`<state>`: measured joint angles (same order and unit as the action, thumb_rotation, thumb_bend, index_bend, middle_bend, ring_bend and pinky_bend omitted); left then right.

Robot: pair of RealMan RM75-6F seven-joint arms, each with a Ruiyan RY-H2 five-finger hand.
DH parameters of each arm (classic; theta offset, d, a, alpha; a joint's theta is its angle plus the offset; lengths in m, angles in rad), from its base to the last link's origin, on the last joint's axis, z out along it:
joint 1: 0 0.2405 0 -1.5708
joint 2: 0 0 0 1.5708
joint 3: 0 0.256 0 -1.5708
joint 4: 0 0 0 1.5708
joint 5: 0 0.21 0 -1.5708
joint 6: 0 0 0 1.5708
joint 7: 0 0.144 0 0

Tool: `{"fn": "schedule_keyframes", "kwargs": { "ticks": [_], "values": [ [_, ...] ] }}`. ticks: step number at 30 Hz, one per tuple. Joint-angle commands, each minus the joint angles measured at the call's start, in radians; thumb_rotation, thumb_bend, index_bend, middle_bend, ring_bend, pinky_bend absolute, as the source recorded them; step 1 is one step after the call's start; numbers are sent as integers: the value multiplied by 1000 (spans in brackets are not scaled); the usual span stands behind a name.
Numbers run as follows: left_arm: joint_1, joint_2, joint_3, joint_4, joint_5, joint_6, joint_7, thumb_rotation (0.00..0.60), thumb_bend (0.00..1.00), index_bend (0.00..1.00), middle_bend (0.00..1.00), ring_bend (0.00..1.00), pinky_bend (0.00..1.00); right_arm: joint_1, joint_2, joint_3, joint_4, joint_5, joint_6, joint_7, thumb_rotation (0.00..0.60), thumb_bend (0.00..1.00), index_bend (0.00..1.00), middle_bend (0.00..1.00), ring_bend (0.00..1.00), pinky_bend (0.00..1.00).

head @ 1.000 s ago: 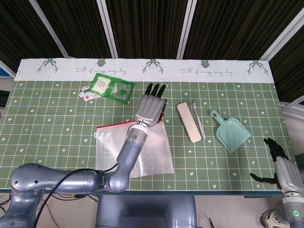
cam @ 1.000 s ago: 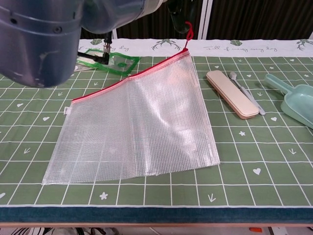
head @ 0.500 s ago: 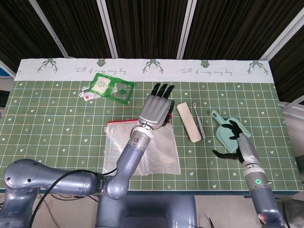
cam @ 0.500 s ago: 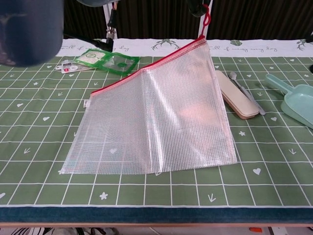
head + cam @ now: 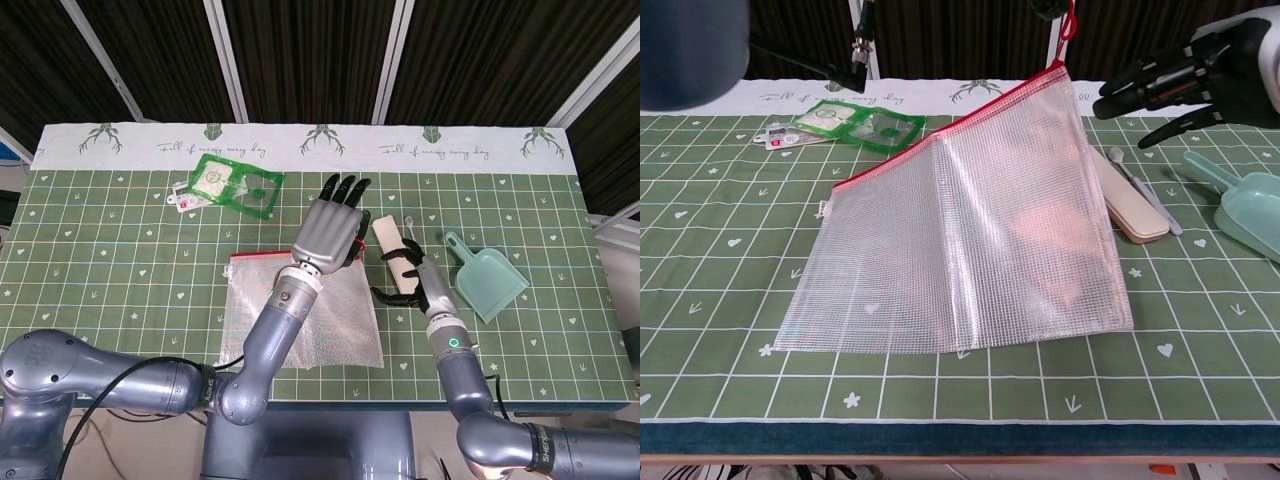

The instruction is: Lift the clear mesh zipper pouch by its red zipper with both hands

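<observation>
On the far left a green plastic card packet (image 5: 236,184) lies out of my way, so I go straight to the clear mesh zipper pouch (image 5: 970,240): it sits mid-table with its right corner raised and its left corner and bottom edge still on the green checked tablecloth (image 5: 110,260). My left hand (image 5: 330,230) has that raised corner, pinching the loop at the end of the red zipper (image 5: 940,130), which slopes down to the left; its other digits point up and away from me, the forearm running straight up from the near edge. Next job, as I judge it, is bringing my right hand (image 5: 1185,80) onto the zipper tape lower down the slope, then rising evenly with both so the pouch hangs level. That hand hovers just right of the lifted corner, partly open and holding nothing, above the beige oblong case (image 5: 396,258), with the mint-green plastic scoop (image 5: 486,280) beyond.
</observation>
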<state>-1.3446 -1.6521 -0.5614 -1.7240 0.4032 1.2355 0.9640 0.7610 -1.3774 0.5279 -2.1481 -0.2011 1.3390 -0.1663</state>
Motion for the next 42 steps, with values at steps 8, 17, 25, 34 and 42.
{"fn": "schedule_keyframes", "kwargs": {
  "ticks": [8,17,25,34,42],
  "values": [
    [-17,24,8,-3,-13,2,-22,600,393,587,76,0,0,73,-88,65,52,76,47,-21,600,346,416,96,48,257],
    [-25,40,26,-8,-20,5,-45,600,393,588,76,0,0,112,-131,111,79,107,74,-36,600,348,447,110,48,257],
    [-28,59,30,-20,-24,14,-63,600,393,588,76,0,0,152,-162,152,105,128,103,-61,600,368,490,125,48,257],
    [-33,72,39,-29,-27,18,-75,600,393,589,76,0,0,152,-170,168,107,136,117,-71,600,411,547,141,48,257],
    [-38,78,44,-31,-29,25,-84,600,393,590,76,0,0,146,-168,181,103,137,125,-78,600,438,550,141,48,257]
  ]
}}
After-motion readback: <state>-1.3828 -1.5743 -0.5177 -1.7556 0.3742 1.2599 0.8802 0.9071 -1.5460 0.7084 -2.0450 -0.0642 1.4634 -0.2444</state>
